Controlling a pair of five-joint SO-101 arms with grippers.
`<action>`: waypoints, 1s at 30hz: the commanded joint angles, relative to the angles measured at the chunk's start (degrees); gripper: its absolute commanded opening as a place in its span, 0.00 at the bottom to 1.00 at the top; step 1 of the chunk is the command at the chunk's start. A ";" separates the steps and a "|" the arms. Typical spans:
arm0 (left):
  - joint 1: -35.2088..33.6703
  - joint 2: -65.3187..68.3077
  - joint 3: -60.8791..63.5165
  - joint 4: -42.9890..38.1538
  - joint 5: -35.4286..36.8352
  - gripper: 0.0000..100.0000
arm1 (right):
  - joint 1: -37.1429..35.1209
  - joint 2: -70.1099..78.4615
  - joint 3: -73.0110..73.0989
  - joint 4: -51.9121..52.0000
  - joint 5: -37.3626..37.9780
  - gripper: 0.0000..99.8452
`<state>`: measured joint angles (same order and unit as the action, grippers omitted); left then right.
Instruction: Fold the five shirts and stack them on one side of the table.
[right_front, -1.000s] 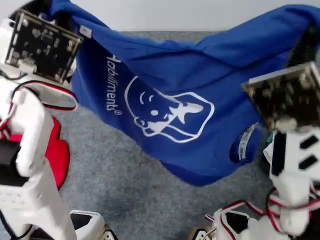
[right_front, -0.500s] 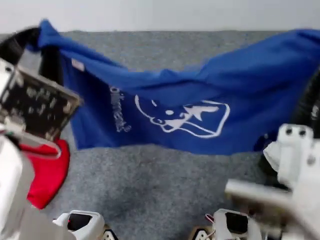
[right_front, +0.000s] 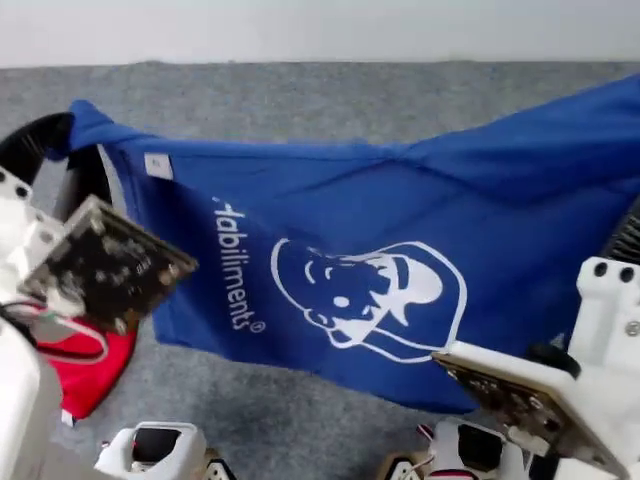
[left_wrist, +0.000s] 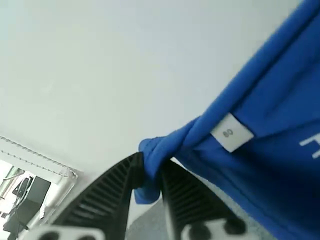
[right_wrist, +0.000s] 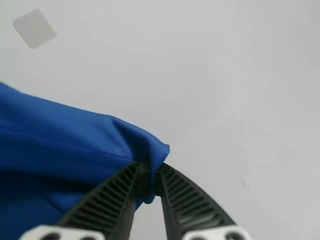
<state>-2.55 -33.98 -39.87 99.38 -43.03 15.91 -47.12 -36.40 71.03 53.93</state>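
Note:
A blue shirt (right_front: 400, 220) with a white printed figure hangs stretched in the air between the two arms, above the grey table (right_front: 300, 100). My left gripper (left_wrist: 150, 172) is shut on a bunched corner of the blue shirt (left_wrist: 260, 130) near its small white label (left_wrist: 231, 133). That corner is at the left in the high view, beside the black fingers (right_front: 35, 145). My right gripper (right_wrist: 147, 182) is shut on the opposite corner of the blue shirt (right_wrist: 60, 145), off to the right.
A red shirt (right_front: 85, 365) lies on the table at the left, partly behind the left arm's circuit board (right_front: 110, 265). The right arm's board (right_front: 525, 400) and white body stand at the lower right. A pale wall runs along the table's far edge.
Both arms have swung the blue shirt back toward the near side. The print has shifted nearer and now faces up more fully. Both grips have held.

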 joint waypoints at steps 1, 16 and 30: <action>-0.35 -3.52 4.70 1.23 -3.43 0.01 | 1.01 1.89 -0.35 -0.13 0.62 0.01; -0.35 -8.09 12.88 1.14 -5.54 0.01 | 0.92 1.54 -0.35 5.67 0.62 0.01; -0.18 -8.26 45.76 1.14 -4.40 0.01 | -8.57 4.35 17.05 23.52 -1.93 0.01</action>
<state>-2.55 -42.07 -3.03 99.38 -47.52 9.76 -47.03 -25.58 94.07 52.53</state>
